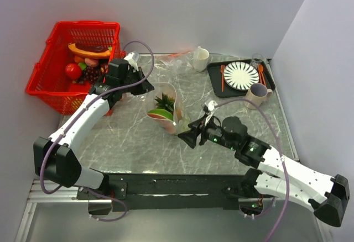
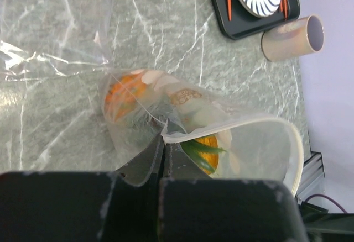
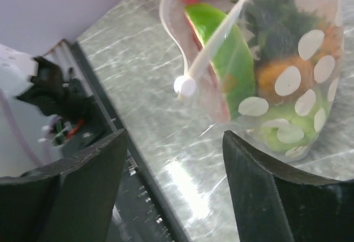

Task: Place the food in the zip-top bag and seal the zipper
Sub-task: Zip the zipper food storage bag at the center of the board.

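A clear zip-top bag (image 1: 177,115) of toy food (image 1: 160,112) stands mid-bench (image 1: 110,134) between your two arms, its mouth not yet sealed.

Nearest you, the right pincer (image 3: 174,142) stands wide and holds nothing, just short of the bag's near corner, where a small white slider (image 3: 186,86) sits on the zipper (image 3: 221,36). Through the film you can make out a light-green fruit (image 3: 221,54), a dark spiky tuft (image 3: 276,15) and an orange piece (image 3: 276,76). Beyond, the left pincer (image 2: 161,149) is pinched tight on the far end of the rim, and the mouth gapes in a loop. Expect the bag to be light, thin, crinkly and slippery, quick to fold or tip if pushed. The firmer zipper strip beside the slider looks like the best hold. Farthest back sit a red basket (image 1: 41,79) and a black tray (image 1: 217,84).
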You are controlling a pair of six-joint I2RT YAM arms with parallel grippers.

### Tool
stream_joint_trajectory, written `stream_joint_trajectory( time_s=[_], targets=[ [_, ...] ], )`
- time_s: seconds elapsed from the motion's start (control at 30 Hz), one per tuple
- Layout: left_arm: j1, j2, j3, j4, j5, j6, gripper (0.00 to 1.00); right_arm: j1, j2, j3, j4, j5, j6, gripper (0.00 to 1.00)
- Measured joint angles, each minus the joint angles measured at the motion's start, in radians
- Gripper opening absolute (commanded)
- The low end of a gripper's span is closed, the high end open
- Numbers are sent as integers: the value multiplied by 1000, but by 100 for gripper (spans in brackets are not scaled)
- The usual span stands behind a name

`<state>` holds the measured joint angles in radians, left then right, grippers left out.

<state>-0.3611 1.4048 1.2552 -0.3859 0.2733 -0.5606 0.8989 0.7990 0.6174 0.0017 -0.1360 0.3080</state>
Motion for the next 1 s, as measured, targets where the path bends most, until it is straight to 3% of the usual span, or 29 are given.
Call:
stream_joint_trajectory(
  time_s=[0.17, 0.43, 0.53, 0.63, 0.67, 0.7, 0.9, 1.0],
  targets=[
    [4, 0, -12, -1, 21, 0, 1, 77, 37, -95, 129, 143, -53, 63],
    [5, 0, -12, -1, 37, 1, 1, 183, 174, -86, 267, 387, -169, 55],
    [5, 0, -12, -1, 37, 3, 1, 193, 217, -66, 288, 438, -200, 47],
    [6, 0, -12, -2, 36, 5, 1, 195, 246, -45, 301, 472, -225, 22],
    [6, 0, -12, -2, 36, 8, 1, 195, 248, -41, 304, 478, -229, 3],
    [8, 0, -12, -3, 36, 10, 1, 196, 248, -39, 307, 483, -234, 0],
    [10, -8, -12, -16, 14, 17, 1, 196, 213, -24, 278, 484, -220, 0],
    [10, -33, -12, -51, -30, 19, 11, 196, 154, -23, 235, 474, -212, 0]
  ],
)
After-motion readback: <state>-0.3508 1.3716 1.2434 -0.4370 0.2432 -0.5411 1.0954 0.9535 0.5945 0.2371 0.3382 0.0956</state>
